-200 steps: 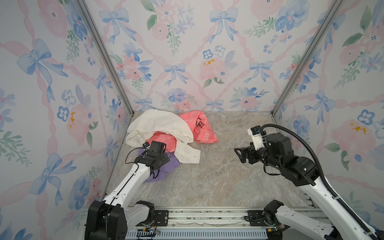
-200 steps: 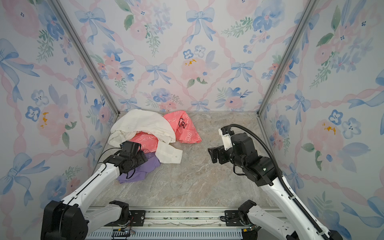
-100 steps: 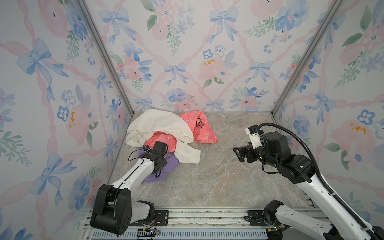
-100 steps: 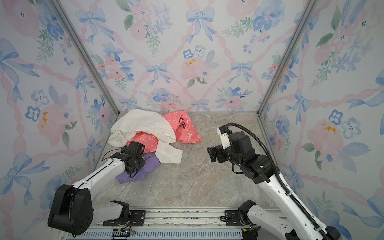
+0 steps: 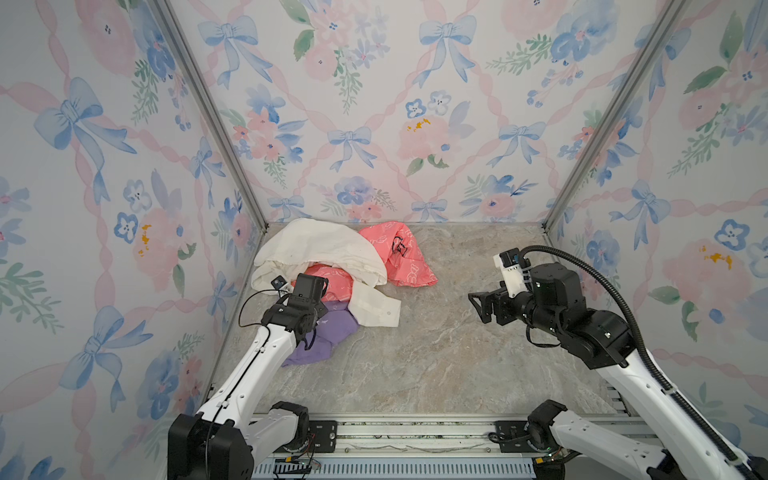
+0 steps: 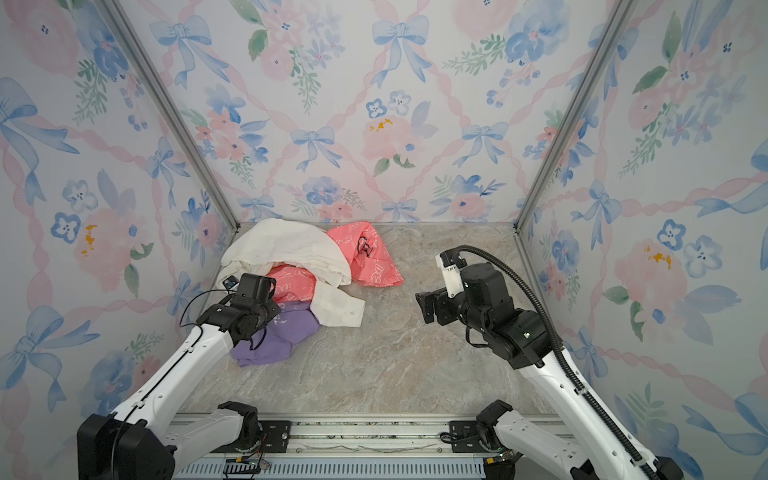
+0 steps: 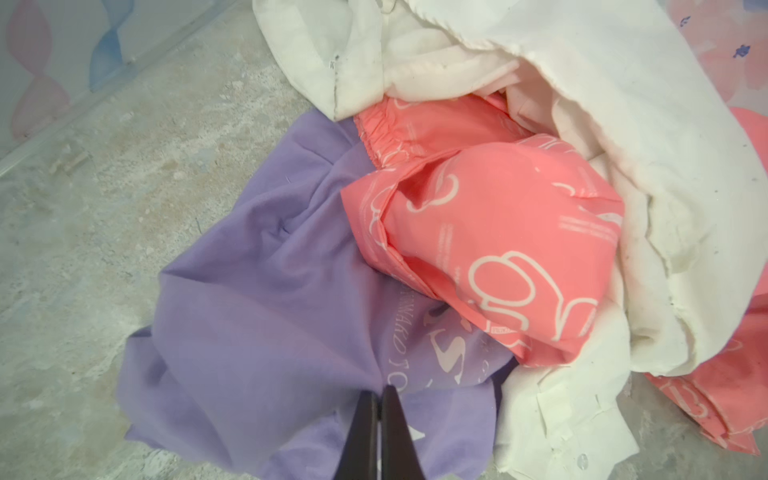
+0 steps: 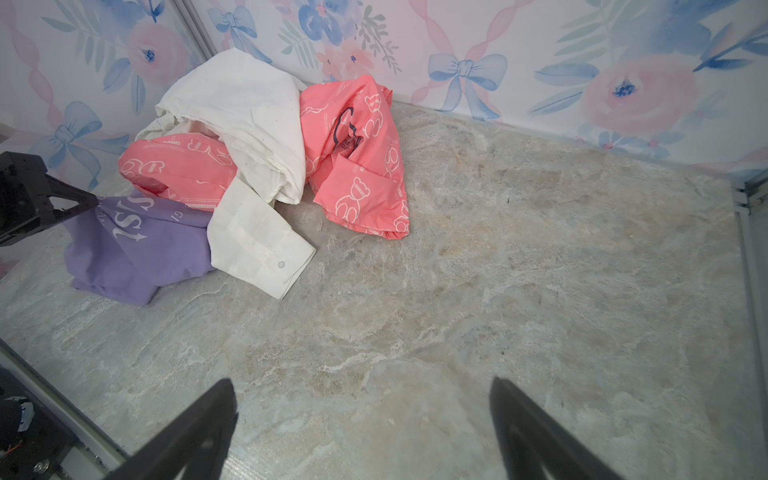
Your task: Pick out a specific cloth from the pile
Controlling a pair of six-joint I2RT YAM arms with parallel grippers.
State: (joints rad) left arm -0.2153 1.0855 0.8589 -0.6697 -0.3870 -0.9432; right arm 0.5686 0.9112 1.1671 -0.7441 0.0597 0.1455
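Closing since a moment ago, left claw is now pinching a fold of cloth lying right at its tips; pink cloth and shirt are sitting just beyond. Well aside, right claw is hanging spread.

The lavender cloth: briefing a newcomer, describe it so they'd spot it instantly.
Find the pile in the far left corner of the table. At its near edge, in the left tool, lies the lavender cloth. Beside the cream shirt and coral cloth, it alone is purple.
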